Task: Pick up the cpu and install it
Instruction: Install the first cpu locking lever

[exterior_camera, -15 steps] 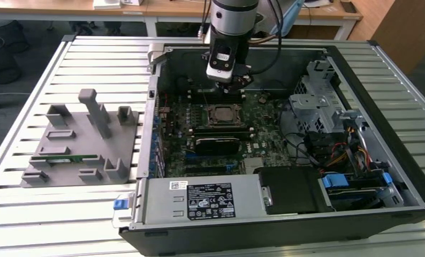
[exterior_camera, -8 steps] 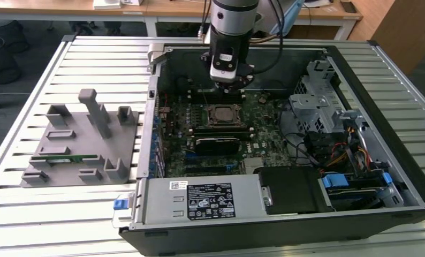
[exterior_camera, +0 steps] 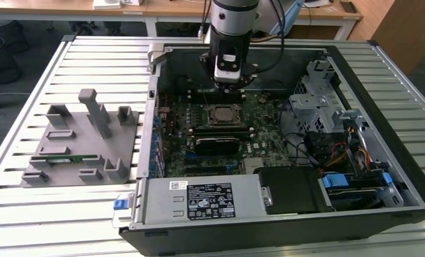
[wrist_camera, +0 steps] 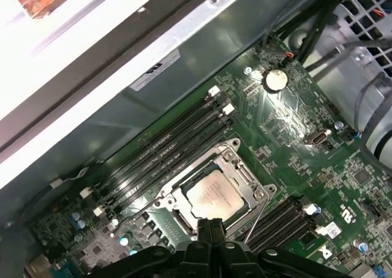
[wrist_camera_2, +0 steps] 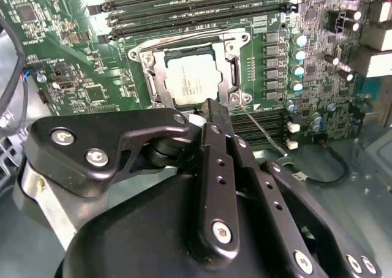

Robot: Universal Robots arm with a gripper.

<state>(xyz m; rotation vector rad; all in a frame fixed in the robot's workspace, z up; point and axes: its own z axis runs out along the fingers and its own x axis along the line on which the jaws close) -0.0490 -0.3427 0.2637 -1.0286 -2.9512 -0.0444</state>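
The cpu lies flat in the motherboard socket inside the open computer case, its silvery top up. Both wrist views show the cpu framed by the metal socket bracket. My gripper hangs just above the board, a little to the far side of the socket in the exterior view. Its two black fingers are pressed together with nothing between them, and their tips sit beside the socket's edge, apart from the chip. A thin socket lever wire stands up next to the fingers.
The case walls surround the motherboard. A black block sits just in front of the socket, memory slots behind it. A drive cage and cables fill the exterior view's right. A grey fixture tray with a green memory stick lies left.
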